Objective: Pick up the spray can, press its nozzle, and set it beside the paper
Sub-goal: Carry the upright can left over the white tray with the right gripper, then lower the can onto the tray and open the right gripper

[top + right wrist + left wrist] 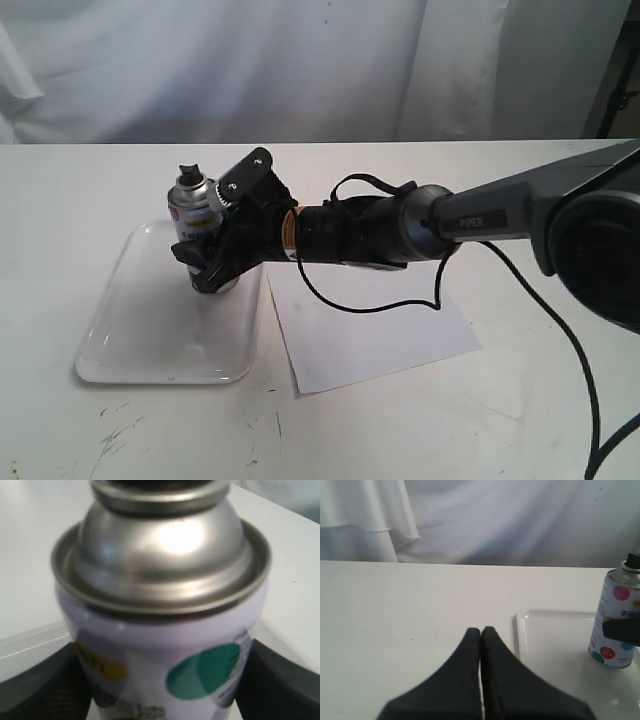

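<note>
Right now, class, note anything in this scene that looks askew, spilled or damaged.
Nothing spilled or damaged. The spray can stands upright on the tray; only the paper lies skewed relative to it.

The small white dotted spray can (190, 205) stands upright in the white glossy plastic tray (140, 372), near its far right corner. The tray lies on the white table (70, 190), just left of the thin white paper sheet (375, 340). The black right gripper (208, 262) reaches in above the paper, jaws flanking the can.

exterior view looks down on the can (190, 205) from mid distance. left wrist view sits low, well off from it; right wrist view is right against it. all share the can.
</note>
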